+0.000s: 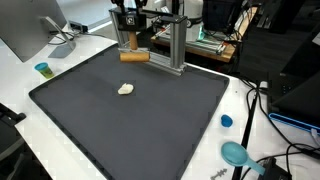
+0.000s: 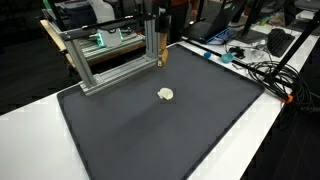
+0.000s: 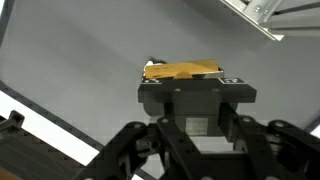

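My gripper hangs over the far edge of the black mat, next to the aluminium frame. It is shut on the handle of an orange-brown wooden tool, its cylinder-shaped end held crosswise high above the mat. In the wrist view the tool shows beyond the gripper body, and the fingertips are mostly hidden by it. The gripper and the mat also show from the opposite side. A small white crumpled lump lies on the mat in front of the gripper, apart from it; it shows in both exterior views.
The aluminium frame stands along the mat's far edge. A small blue cup, a blue cap and a teal scoop-like object sit on the white table. A monitor and cables lie at the sides.
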You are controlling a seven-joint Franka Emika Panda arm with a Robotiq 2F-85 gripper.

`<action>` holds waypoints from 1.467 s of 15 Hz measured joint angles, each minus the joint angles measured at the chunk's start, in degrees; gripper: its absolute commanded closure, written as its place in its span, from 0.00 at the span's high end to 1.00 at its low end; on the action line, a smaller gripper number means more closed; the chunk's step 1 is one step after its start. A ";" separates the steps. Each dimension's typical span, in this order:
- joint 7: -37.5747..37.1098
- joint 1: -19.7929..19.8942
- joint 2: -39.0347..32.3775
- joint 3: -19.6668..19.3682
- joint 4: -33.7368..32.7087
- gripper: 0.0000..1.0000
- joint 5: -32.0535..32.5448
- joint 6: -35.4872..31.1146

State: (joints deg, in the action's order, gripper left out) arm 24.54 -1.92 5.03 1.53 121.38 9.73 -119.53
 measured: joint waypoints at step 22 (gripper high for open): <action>41.00 2.52 -17.23 1.42 -13.88 0.21 1.24 -2.01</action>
State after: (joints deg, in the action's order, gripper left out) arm 65.54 0.61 -12.20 2.96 107.49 10.97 -121.54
